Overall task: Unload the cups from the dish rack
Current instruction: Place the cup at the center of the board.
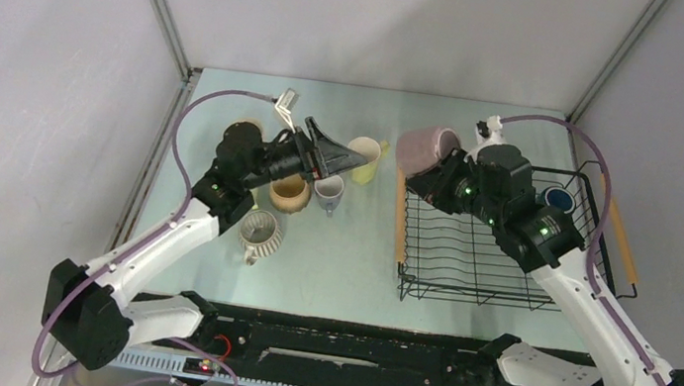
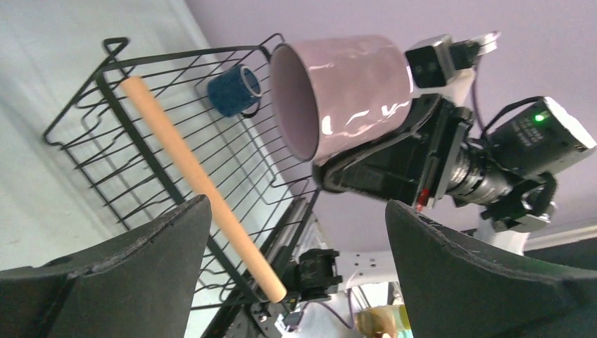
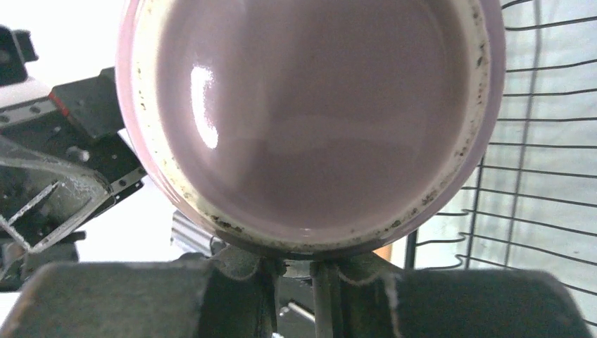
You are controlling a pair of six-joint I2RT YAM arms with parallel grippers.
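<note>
Progress: several small mugs (image 1: 288,191) out on the worktop (image 1: 350,254), glossy mauve-pink mug (image 1: 427,147) clamped in my right pincer (image 1: 435,175) by the black wire dish rack (image 1: 469,260) — left pincer (image 1: 347,159) wide, empty; dark blue cup (image 1: 557,198) waits inside.

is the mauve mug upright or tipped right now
Tipped on its side. The mauve mug, clamped in the right gripper, points its open mouth sideways at the left wrist camera, above the dish rack.

You're looking at a lab test cell: bare grey panels (image 1: 36,63) in aluminium posts (image 1: 156,4) box in a pale table (image 1: 350,254).
</note>
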